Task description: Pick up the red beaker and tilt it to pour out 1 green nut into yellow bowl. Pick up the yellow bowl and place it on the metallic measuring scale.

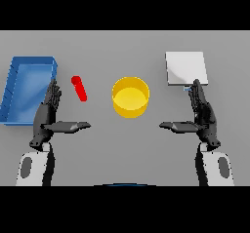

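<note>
The red beaker [79,87] stands upright on the grey table, left of centre. A yellow bowl [130,97] stands at the middle, and I see nothing inside it. The metallic measuring scale [185,68], a pale square plate, rests at the back right. My left hand [48,114] is open, fingers straight and thumb pointing inward, just left of and nearer than the beaker, apart from it. On the other side my right hand [202,114] is open in the same pose, its fingertips just below the scale's front edge. No green nut shows.
A blue tray [13,91] with raised walls sits at the far left, right behind my left hand's fingertips.
</note>
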Controlling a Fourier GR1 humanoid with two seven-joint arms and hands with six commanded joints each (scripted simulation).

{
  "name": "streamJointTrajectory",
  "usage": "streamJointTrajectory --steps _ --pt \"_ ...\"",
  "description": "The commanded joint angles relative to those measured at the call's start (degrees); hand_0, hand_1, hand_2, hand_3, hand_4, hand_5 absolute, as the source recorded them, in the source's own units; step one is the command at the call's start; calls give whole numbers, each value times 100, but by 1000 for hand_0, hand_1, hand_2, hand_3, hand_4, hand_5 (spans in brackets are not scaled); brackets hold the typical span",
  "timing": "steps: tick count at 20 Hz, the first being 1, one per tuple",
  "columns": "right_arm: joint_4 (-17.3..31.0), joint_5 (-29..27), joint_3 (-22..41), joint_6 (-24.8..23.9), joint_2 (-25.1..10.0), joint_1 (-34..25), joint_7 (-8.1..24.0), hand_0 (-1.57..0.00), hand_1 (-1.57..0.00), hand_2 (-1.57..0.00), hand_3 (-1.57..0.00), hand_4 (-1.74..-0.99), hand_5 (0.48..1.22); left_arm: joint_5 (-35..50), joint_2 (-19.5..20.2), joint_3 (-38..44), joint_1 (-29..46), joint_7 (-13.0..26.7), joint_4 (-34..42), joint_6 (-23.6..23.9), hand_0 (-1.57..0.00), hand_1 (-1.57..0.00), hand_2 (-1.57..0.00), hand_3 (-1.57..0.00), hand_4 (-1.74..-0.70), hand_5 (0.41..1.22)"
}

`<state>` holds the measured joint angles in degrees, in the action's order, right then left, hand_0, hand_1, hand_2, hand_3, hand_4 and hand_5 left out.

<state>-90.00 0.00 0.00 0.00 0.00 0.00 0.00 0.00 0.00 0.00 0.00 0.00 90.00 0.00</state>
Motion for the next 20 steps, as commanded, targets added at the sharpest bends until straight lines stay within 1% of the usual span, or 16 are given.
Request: streamJointTrajectory --steps 1,5,6,7,8,10,11,12,15,16,17,18,19,20 --pt "3 8 10 -14 14 -6 2 1 1 1 1 -1167 599 15 16 11 23 -15 15 -10 1 1 1 1 -1151 599" --pt "31 94 85 -89 107 -50 17 1 1 1 1 -1167 599 128 140 73 200 -84 132 -128 1 1 1 1 -1151 599" --pt "88 118 96 -112 141 -64 25 1 1 1 1 -1167 599 133 157 69 285 -158 196 -147 1 1 1 1 -1151 599" --pt "-120 789 332 -320 -121 103 -382 1 1 1 1 -1167 599 -36 360 -48 510 -238 452 -234 1 1 1 1 -1151 599" --pt "-232 1221 519 -467 -196 279 -566 1 1 1 1 -1163 595 -186 462 -185 696 -251 663 -294 1 1 1 1 -1156 599" --pt "-390 1711 740 -626 -248 445 -503 1 1 1 1 -1160 591 -338 533 -313 782 -69 830 -311 1 1 1 1 -1161 599" --pt "-475 1819 828 -661 -209 508 -514 1 1 1 1 -1159 590 -356 549 -353 845 9 914 -329 1 1 1 1 -1163 599" --pt "-583 1837 810 -660 -258 527 -464 1 1 1 1 -1162 591 -408 558 -397 875 42 1034 -306 1 1 1 1 -1163 600" --pt "-676 1715 825 -578 -205 566 -383 1 1 1 1 -1192 600 -483 642 -416 798 176 955 -346 1 1 1 1 -1161 602" --pt "-665 1668 814 -551 -193 566 -349 1 1 1 1 -1199 603 -561 605 -454 718 237 859 -309 1 1 1 1 -1159 602" --pt "-614 1617 819 -527 -148 546 -320 1 1 1 1 -1212 607 -620 579 -479 683 153 786 -288 1 1 1 1 -1163 604" --pt "-615 1553 788 -492 -166 531 -383 1 1 1 1 -1224 611 -697 523 -502 567 160 592 -248 1 1 1 1 -1170 605" --pt "-690 1580 789 -483 -215 557 -396 1 1 1 1 -1230 617 -752 477 -483 317 158 342 -196 1 1 1 1 -1191 611" --pt "-682 1615 803 -486 -230 553 -421 1 1 1 1 -1236 623 -764 479 -466 221 59 164 -214 1 1 1 1 -1208 615"
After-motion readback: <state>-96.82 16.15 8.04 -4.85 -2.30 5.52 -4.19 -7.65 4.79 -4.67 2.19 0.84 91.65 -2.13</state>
